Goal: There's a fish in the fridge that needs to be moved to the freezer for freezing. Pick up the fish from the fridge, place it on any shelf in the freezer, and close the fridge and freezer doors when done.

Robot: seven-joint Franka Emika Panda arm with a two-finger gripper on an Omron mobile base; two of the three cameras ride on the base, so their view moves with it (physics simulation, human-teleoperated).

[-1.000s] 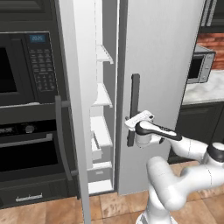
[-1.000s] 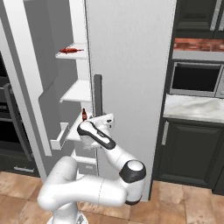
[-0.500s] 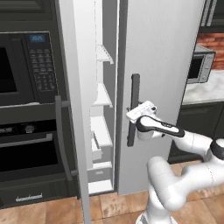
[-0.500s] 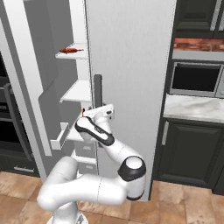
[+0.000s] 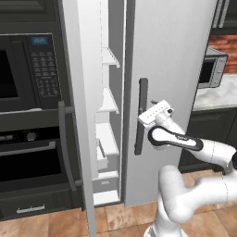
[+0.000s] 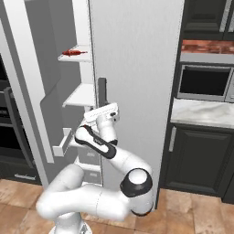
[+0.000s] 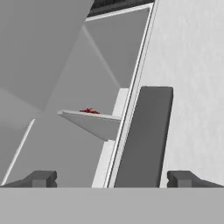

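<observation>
The wider fridge door [image 5: 180, 65] [image 6: 137, 64] is shut. My gripper [image 5: 152, 110] [image 6: 101, 111] hovers open at its dark vertical handle [image 5: 141, 115] [image 6: 102, 89]. In the hand view the handle [image 7: 144, 135] rises between my fingertips [image 7: 41, 178], and nothing is held in the gripper [image 7: 113, 178]. The narrow freezer [image 5: 109, 97] stands open beside it, its door [image 5: 76, 92] [image 6: 23, 77] swung out to the left. A small red fish [image 6: 73, 52] [image 7: 89, 110] lies on an upper white freezer shelf [image 6: 84, 48]. The fridge's inside is hidden.
A black wall oven with keypad [image 5: 28, 69] stands left of the open freezer door. To the right is a counter with a microwave [image 5: 210, 69] [image 6: 205, 82] over dark cabinets [image 6: 201, 151]. The floor is wood tile [image 5: 115, 220].
My hand has risen along the fridge door handle, from about its lower part to near its middle, still open. Doors and fish have not moved.
</observation>
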